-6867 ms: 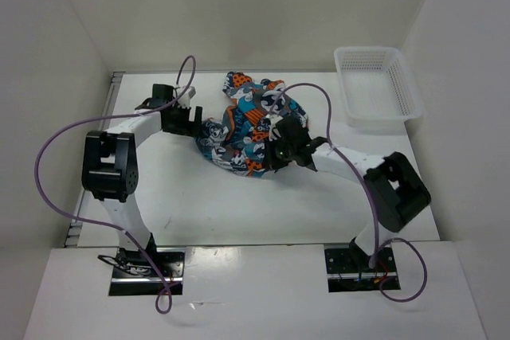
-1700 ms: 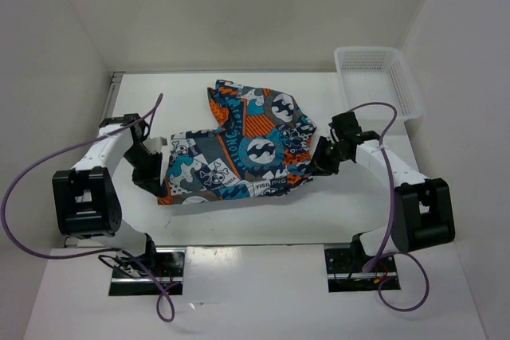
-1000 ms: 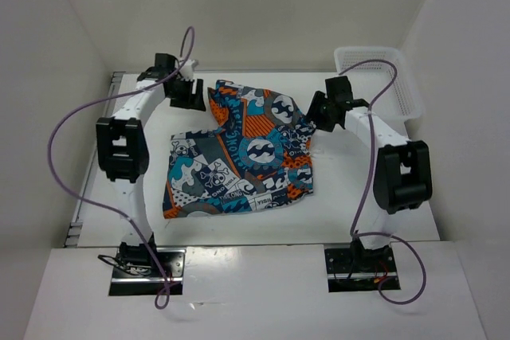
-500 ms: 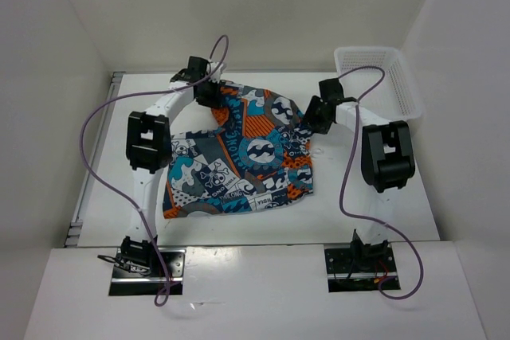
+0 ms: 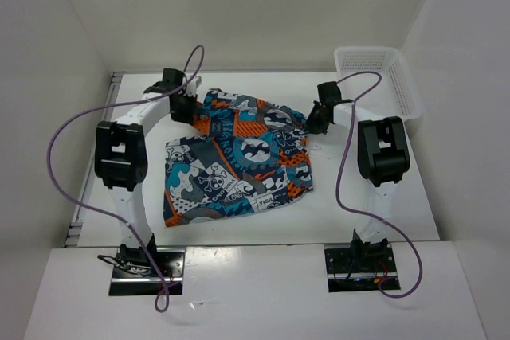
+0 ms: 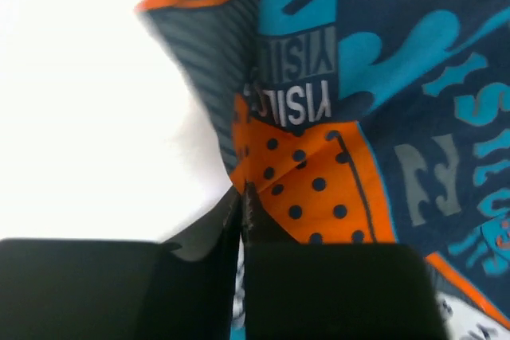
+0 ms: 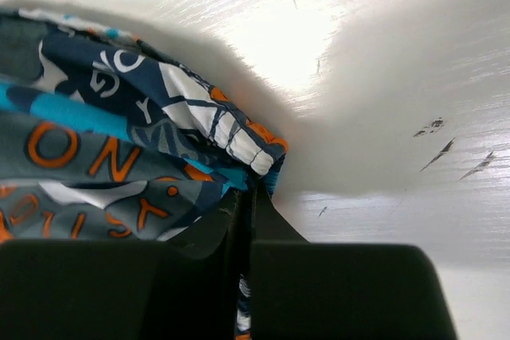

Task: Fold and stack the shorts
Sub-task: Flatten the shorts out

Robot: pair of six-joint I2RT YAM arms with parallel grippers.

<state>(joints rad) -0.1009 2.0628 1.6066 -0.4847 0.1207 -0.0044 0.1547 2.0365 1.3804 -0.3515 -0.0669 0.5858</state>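
Note:
The patchwork-print shorts (image 5: 239,157) lie spread on the white table, blue, orange and grey. My left gripper (image 5: 185,107) is shut on their far left corner, pinching an orange dotted patch (image 6: 311,189) in the left wrist view. My right gripper (image 5: 314,119) is shut on their far right corner, where the gathered hem (image 7: 239,145) bunches above the fingers (image 7: 263,220). The far edge of the shorts runs between the two grippers.
A white mesh basket (image 5: 376,85) stands at the back right corner of the table (image 5: 358,197). White walls close in the left, back and right sides. Purple cables loop over both arms.
Both grippers closed on the far corners of the shorts. The far edge has drawn slightly nearer and the cloth between them has spread out.

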